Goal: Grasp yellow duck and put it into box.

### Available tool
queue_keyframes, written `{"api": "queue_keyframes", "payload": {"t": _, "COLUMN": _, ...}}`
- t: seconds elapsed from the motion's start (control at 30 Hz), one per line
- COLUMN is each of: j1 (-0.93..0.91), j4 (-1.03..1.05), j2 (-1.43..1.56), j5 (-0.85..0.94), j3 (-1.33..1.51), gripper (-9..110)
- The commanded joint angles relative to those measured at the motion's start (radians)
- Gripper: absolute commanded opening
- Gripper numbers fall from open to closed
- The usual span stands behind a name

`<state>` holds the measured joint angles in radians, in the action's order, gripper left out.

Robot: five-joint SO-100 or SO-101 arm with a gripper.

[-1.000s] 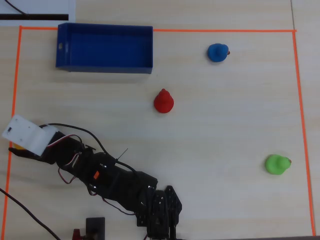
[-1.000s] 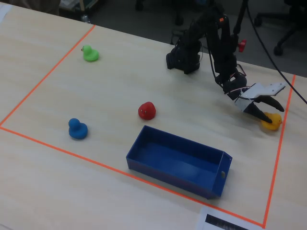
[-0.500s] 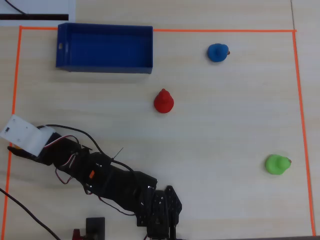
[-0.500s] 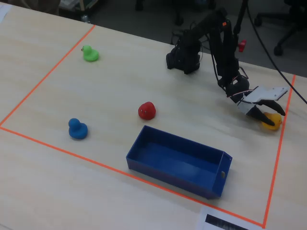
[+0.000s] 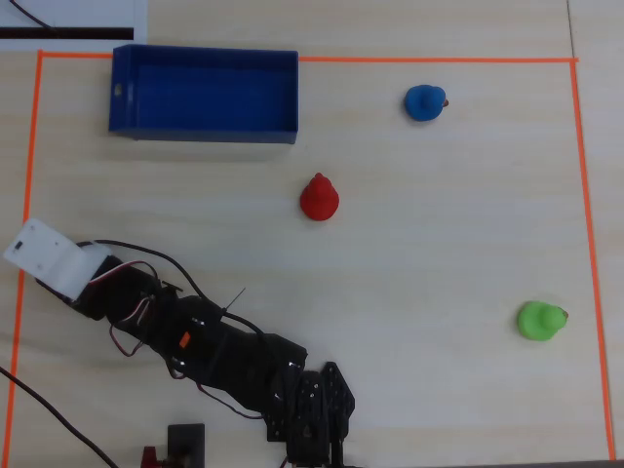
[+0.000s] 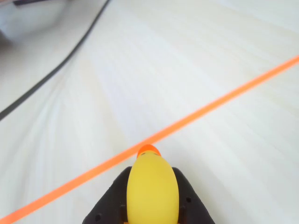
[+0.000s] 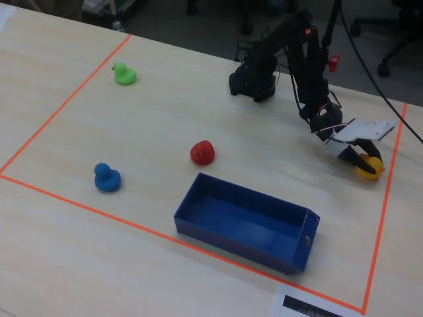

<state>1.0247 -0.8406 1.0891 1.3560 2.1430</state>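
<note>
The yellow duck (image 6: 153,189) sits between my black jaws in the wrist view, orange beak pointing away toward an orange tape line. My gripper (image 6: 152,176) is shut on it, low over the table. In the fixed view the gripper (image 7: 365,164) holds the duck (image 7: 371,168) by the right tape line, right of and beyond the dark blue box (image 7: 248,221). In the overhead view the white wrist housing (image 5: 46,256) hides the duck and the jaws. The box (image 5: 125,93) lies at the top left, above the gripper.
A red duck (image 5: 319,198) stands mid-table, a blue duck (image 5: 425,102) at the top right and a green duck (image 5: 541,321) at the right. Orange tape (image 5: 586,195) frames the work area. The arm's base (image 5: 307,409) and cables are at the bottom.
</note>
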Motion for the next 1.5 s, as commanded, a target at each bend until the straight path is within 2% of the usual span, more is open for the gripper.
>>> {"api": "queue_keyframes", "payload": {"t": 0.0, "j1": -0.133, "j4": 0.196, "j2": 0.311, "j5": -0.035, "j3": -0.029, "gripper": 0}}
{"api": "queue_keyframes", "payload": {"t": 0.17, "j1": -0.364, "j4": 0.586, "j2": 0.505, "j5": -0.103, "j3": -0.236, "gripper": 0}}
{"api": "queue_keyframes", "payload": {"t": 0.33, "j1": -0.555, "j4": 0.721, "j2": 0.534, "j5": -0.098, "j3": -0.331, "gripper": 0}}
{"api": "queue_keyframes", "payload": {"t": 0.77, "j1": -0.792, "j4": 0.655, "j2": 0.453, "j5": -0.032, "j3": -0.206, "gripper": 0}}
{"api": "queue_keyframes", "payload": {"t": 1.1, "j1": -0.83, "j4": 0.643, "j2": 0.244, "j5": -0.044, "j3": -0.396, "gripper": 0}}
{"api": "queue_keyframes", "payload": {"t": 1.47, "j1": -0.844, "j4": 0.667, "j2": 0.132, "j5": -0.048, "j3": -0.477, "gripper": 22}}
